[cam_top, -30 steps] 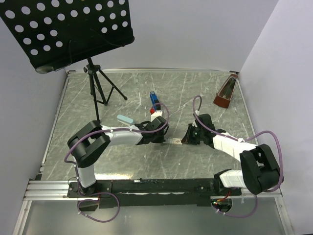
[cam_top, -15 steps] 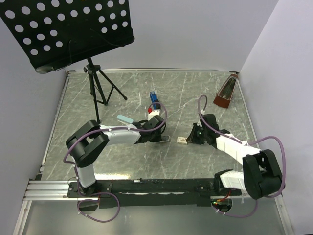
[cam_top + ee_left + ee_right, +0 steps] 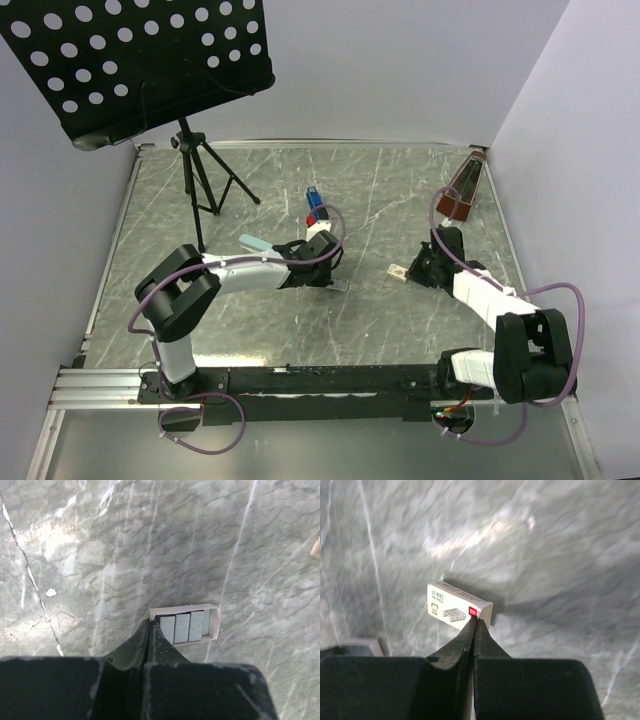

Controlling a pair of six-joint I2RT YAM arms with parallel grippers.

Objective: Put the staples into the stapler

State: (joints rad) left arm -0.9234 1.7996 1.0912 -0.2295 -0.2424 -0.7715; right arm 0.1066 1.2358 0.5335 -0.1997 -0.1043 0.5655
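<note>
The staples lie as several silvery strips in an open whitish tray; in the top view the tray sits mid-table. My left gripper is shut on the tray's left wall, and it shows in the top view too. The box sleeve, whitish with a red mark, is pinched at its corner by my shut right gripper. In the top view the sleeve and right gripper are right of the tray, apart from it. The dark blue stapler lies behind the left gripper.
A music stand's tripod stands at the back left under its black perforated desk. A brown metronome is at the back right. A small pale teal object lies beside the left arm.
My right gripper has moved right with the box sleeve, away from the tray. The left gripper has stayed on the tray of staples.
</note>
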